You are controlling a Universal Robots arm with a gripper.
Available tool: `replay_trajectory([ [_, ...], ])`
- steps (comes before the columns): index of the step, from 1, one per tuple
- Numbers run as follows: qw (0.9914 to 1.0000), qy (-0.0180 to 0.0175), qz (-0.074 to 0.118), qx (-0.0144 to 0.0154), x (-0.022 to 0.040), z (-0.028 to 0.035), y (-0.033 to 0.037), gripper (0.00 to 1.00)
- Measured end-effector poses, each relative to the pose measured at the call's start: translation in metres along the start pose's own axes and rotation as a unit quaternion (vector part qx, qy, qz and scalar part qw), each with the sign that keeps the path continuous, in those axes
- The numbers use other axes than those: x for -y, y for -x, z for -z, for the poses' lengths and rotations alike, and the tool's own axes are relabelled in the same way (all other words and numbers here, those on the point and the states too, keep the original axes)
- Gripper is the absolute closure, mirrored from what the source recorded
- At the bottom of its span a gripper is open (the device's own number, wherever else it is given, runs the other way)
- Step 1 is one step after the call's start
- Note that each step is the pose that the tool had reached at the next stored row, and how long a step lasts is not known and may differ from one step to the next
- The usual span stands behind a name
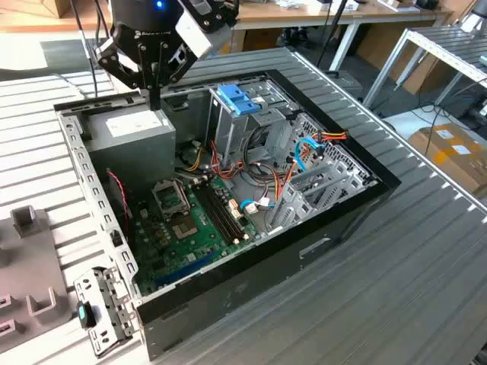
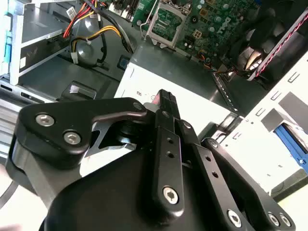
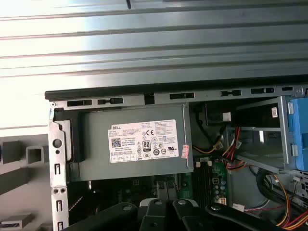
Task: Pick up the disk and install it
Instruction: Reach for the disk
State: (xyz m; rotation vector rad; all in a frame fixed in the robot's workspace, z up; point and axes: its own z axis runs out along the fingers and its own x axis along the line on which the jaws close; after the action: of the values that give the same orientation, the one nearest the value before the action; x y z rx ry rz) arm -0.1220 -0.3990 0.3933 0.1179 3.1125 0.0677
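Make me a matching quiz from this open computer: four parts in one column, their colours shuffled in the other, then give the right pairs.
Parts:
1. gripper
2. power supply box
3. motherboard
4. drive-cage latch

Colours:
A. green
B. bright blue
C. black
D. grey with a white sticker

Pairs: 1-C, 2-D, 3-A, 4-B

- Exterior view: off the arm, high, angled down across the whole open computer case [image 1: 251,266] on the slatted bench [image 1: 396,289].
- First wrist view: near, facing straight down on the power-supply box [image 3: 134,144].
- Second wrist view: nearer, slanting past the claw [image 2: 166,98].
- Shared by all three: the power-supply box and the adjoining motherboard [image 1: 183,220].
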Motion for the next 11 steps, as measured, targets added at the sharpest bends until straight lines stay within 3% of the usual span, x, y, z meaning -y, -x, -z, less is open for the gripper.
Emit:
replay_trajectory([
  [11, 1.00000, 0.0000, 0.000, 0.0000, 0.0000, 0.0000, 0.0000, 0.89],
])
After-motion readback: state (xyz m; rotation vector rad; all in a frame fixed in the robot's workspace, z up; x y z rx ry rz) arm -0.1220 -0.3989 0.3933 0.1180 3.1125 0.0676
